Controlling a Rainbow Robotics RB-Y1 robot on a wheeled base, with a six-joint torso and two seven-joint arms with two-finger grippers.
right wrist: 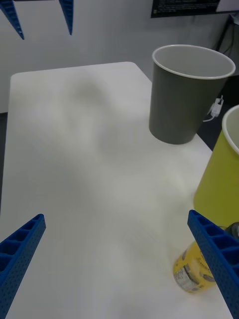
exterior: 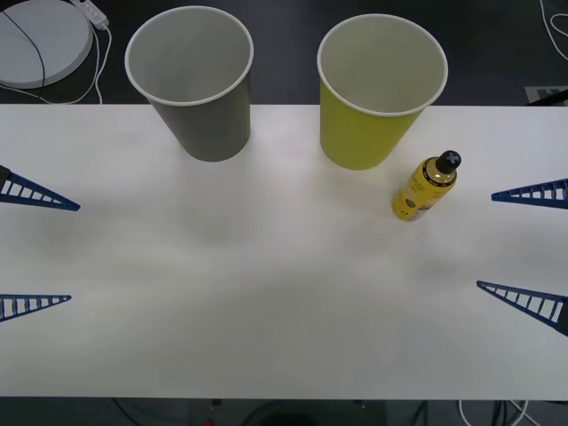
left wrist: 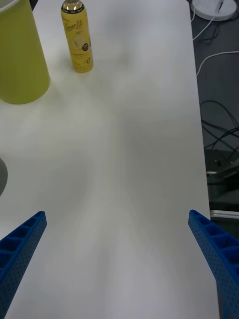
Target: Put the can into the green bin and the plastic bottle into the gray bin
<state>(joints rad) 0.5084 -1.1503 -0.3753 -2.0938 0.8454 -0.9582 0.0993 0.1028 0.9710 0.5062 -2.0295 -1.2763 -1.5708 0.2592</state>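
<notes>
Now both our jaws stand wide open: right gripper (exterior: 524,244) nearest the plastic bottle (exterior: 425,186), left gripper (exterior: 35,253) idle at the worktop's (exterior: 266,293) far side. Upright beside the green bin (exterior: 377,93), the bottle wants a low, centred grip, then the gray bin (exterior: 191,80).

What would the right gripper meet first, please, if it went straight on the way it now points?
Probably nothing close: the open right gripper points across the table toward the left gripper. The bottle and green bin seem just off its line, though depth is unclear.
</notes>
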